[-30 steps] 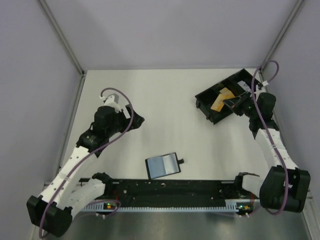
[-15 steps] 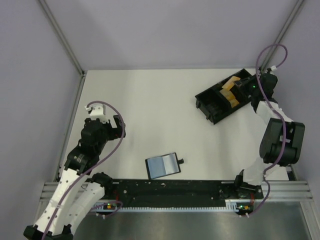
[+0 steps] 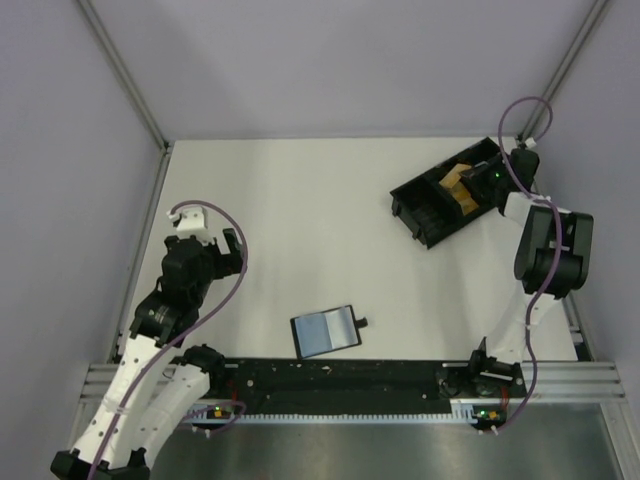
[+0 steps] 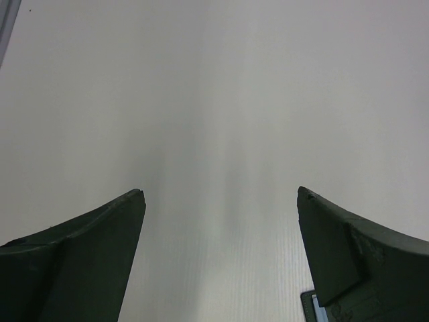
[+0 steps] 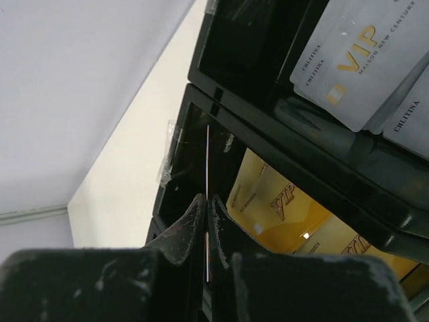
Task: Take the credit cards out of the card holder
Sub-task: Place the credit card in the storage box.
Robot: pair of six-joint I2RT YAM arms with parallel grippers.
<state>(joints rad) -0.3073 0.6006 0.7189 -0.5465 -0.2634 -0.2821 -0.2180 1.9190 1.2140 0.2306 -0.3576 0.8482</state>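
Note:
The card holder [image 3: 325, 332] lies open on the table near the front, blue-grey inside up, with its small black tab on the right. Its corner shows in the left wrist view [image 4: 310, 306]. My left gripper [image 3: 234, 250] [image 4: 221, 194] is open and empty above bare table, left of the holder. My right gripper [image 3: 482, 180] [image 5: 206, 198] is shut on a thin credit card [image 5: 207, 157] seen edge-on, held over the long black tray [image 3: 425, 215]. Orange-yellow cards [image 3: 459, 190] [image 5: 281, 208] lie in one tray compartment.
Grey VIP cards [image 5: 362, 60] lie in another compartment of the tray, which sits at the back right near the wall. A black rail [image 3: 340, 378] runs along the front edge between the arm bases. Grey walls enclose the table.
My right gripper has moved lower and further back over the tray, holding the card. My left arm pulled back toward the near left a second ago and has since held still.

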